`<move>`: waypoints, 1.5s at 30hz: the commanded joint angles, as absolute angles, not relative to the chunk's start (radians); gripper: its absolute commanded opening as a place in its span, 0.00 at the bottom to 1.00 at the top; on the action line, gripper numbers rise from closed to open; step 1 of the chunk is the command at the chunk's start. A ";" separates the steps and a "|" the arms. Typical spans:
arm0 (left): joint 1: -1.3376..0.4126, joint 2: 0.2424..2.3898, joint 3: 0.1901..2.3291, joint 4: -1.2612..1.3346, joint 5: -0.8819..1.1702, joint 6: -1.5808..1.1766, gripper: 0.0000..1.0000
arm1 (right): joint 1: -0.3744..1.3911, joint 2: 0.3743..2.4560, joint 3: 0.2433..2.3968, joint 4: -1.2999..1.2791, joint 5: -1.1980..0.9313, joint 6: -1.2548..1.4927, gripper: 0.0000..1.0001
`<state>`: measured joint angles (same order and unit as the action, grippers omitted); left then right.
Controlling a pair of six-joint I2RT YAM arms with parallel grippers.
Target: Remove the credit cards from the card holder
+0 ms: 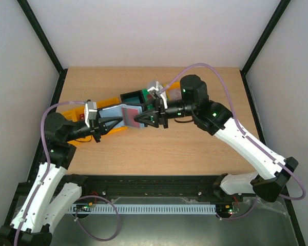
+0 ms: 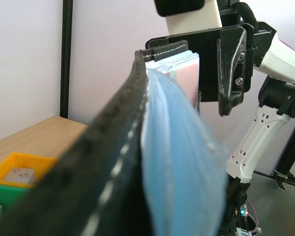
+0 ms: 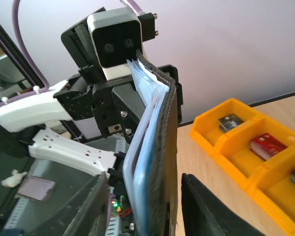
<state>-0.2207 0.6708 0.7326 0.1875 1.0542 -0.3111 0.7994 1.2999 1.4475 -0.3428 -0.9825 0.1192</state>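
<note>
The small black folding card holder [image 1: 112, 111] with blue-grey pockets hangs just in front of the orange plastic bins [image 1: 72, 109], with the left gripper [image 1: 119, 122] clamped on it. The right gripper [image 1: 138, 121] seems parted, loose around its other end. The red plastic credit card [image 1: 130, 115] sits inside; none is out yet.

The holder [image 1: 113, 113] is black outside with blue-grey inner pockets. It is spread open and lifted clear of the table, just in front of the orange bin [image 1: 72, 109], with its length running along the bin. The pockets bulge away from the black cover. The cards [image 2: 181, 69] sit stacked inside the pocket at one end, showing pale and pinkish-red faces.
</note>
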 commanded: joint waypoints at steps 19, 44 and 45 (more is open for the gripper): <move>-0.220 0.647 0.723 0.215 1.031 -0.269 0.02 | 0.772 1.191 1.346 -0.243 -0.726 0.053 0.34; -0.220 0.647 0.717 0.215 1.034 -0.256 0.02 | 0.770 1.207 1.299 -0.199 -0.705 0.061 0.62; -0.221 0.646 0.717 0.213 1.034 -0.256 0.02 | 0.771 1.215 1.299 -0.192 -0.716 0.064 0.63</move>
<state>-0.2207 0.6540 0.7219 0.1848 1.0241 -0.2691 0.7727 1.2087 1.3106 -0.2604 -0.6807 0.0448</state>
